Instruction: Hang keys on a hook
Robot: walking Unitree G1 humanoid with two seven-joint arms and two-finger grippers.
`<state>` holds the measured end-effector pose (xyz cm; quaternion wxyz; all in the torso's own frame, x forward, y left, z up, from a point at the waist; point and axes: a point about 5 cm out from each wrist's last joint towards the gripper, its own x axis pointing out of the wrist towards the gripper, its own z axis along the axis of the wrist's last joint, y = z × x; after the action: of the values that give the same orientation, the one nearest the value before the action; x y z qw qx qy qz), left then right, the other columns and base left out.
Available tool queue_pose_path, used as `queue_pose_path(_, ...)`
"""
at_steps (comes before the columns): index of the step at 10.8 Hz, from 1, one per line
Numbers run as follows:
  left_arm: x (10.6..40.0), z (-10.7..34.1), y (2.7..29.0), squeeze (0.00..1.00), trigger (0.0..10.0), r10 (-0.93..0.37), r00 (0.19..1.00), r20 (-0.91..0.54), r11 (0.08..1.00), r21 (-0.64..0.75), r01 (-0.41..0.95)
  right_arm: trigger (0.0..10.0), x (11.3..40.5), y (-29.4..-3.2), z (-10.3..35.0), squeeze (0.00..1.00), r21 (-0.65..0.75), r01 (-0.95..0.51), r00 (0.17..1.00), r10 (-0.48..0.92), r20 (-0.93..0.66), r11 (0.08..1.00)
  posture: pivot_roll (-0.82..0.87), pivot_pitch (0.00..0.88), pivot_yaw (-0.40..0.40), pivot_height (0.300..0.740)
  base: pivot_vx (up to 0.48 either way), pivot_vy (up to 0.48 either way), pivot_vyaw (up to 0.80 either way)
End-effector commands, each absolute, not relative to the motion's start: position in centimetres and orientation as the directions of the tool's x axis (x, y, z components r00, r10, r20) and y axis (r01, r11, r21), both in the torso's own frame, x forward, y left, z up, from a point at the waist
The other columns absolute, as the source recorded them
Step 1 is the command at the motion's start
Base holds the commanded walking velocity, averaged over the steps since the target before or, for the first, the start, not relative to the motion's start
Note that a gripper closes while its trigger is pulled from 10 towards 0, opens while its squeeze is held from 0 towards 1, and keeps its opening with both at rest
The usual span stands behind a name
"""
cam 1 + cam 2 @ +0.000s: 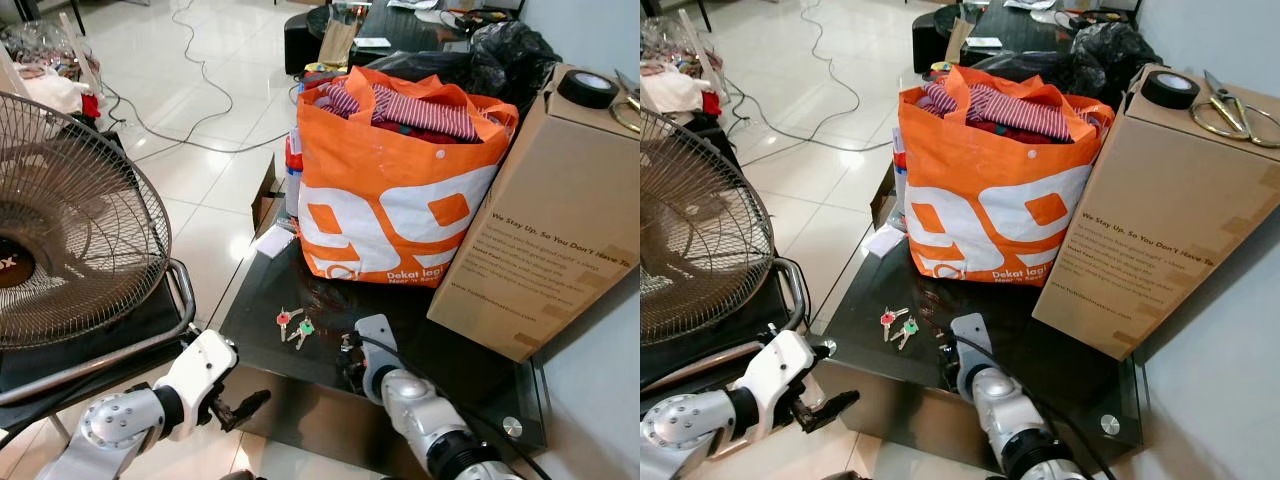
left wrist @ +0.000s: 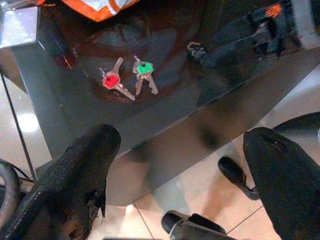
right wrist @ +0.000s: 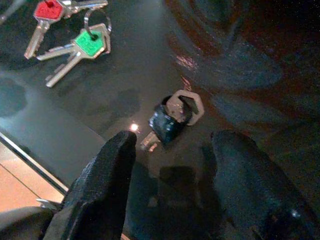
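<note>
Two key bunches, one with a red cap (image 1: 283,318) and one with a green cap (image 1: 305,327), lie flat on the dark glass table (image 1: 455,365) near its front edge. A small black-and-silver piece (image 3: 171,119) with a metal loop lies to their right. My right gripper (image 3: 172,142) rests low over the table, open, its fingertips just short of that piece and not touching it. The left gripper (image 2: 182,145) hangs open below and in front of the table edge, over the floor, with the red-capped keys (image 2: 111,80) and green-capped keys (image 2: 144,68) ahead of it.
An orange bag (image 1: 390,200) full of clothes stands behind the keys. A tall cardboard box (image 1: 540,230) stands at the right, with a tape roll (image 1: 588,88) and scissors (image 1: 1230,115) on top. A fan (image 1: 70,220) on a chair is at the left. Cables (image 1: 190,80) cross the floor.
</note>
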<state>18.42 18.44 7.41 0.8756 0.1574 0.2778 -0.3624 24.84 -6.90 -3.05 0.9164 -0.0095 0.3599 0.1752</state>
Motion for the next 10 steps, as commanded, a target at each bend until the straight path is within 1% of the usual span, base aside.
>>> queue_pose_path(1, 18.3, 7.9, 18.7, 0.09, 10.0, -0.542, 0.587, -0.602, 0.690, 0.081, 0.719, 0.0, 25.4, -6.7, -2.6, 0.00, 0.114, -0.314, 0.698, 0.311, -0.645, 0.943, 0.00, 0.035, -0.040, 0.740, 0.000, 0.000, 0.00)
queue_pose_path(5, 17.3, 8.5, 19.6, 0.09, 10.0, -0.513, 0.589, -0.624, 0.703, 0.088, 0.706, 0.0, 25.4, -4.7, -2.3, 0.00, 0.146, -0.305, 0.720, 0.328, -0.612, 0.941, 0.04, 0.067, -0.048, 0.740, 0.000, 0.000, 0.00)
queue_pose_path(9, 16.6, 9.2, 20.2, 0.09, 10.0, -0.493, 0.588, -0.641, 0.710, 0.095, 0.698, 0.0, 24.8, -3.3, -2.7, 0.00, 0.041, -0.374, 0.701, 0.311, -0.642, 0.927, 0.07, 0.085, -0.051, 0.740, 0.000, 0.000, 0.00)
queue_pose_path(10, 16.3, 9.2, 20.2, 0.10, 10.0, -0.489, 0.587, -0.645, 0.711, 0.094, 0.697, 0.0, 24.6, -3.2, -2.9, 0.00, -0.001, -0.410, 0.692, 0.310, -0.652, 0.912, 0.07, 0.082, -0.054, 0.740, 0.000, 0.000, 0.00)
